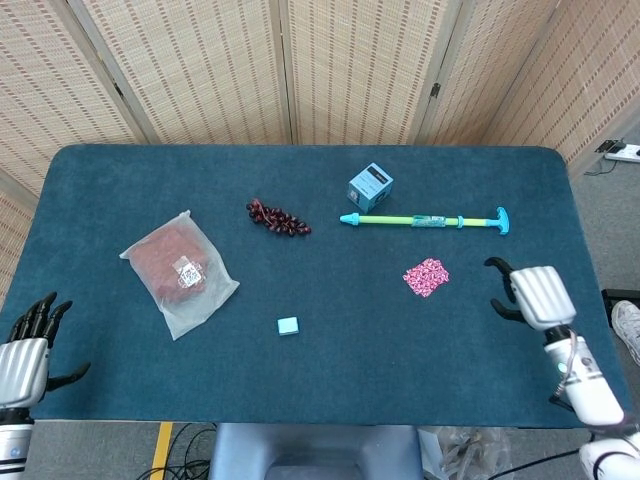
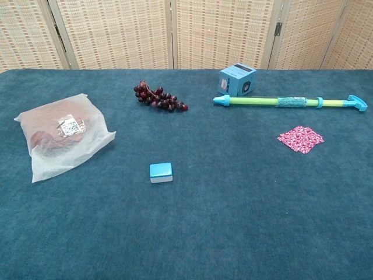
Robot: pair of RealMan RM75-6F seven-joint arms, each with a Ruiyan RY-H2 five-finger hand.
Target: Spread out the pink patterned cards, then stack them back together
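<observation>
I see the worktop (image 1: 120,180) covered in dark teal cloth, filling most of the frame. At centre left lies a clear bag of reddish meat (image 1: 178,270) with a label on it. Above centre sits a bunch of dark red grapes (image 1: 279,218). Upper right of centre, a small blue box (image 1: 369,186) stands just beside a long green and cyan pump-like stick (image 1: 424,219). Below that stick, the pink patterned cards (image 1: 426,277) lie in one flat pile. Low centre, I make out a small light-blue block (image 1: 288,325).
</observation>
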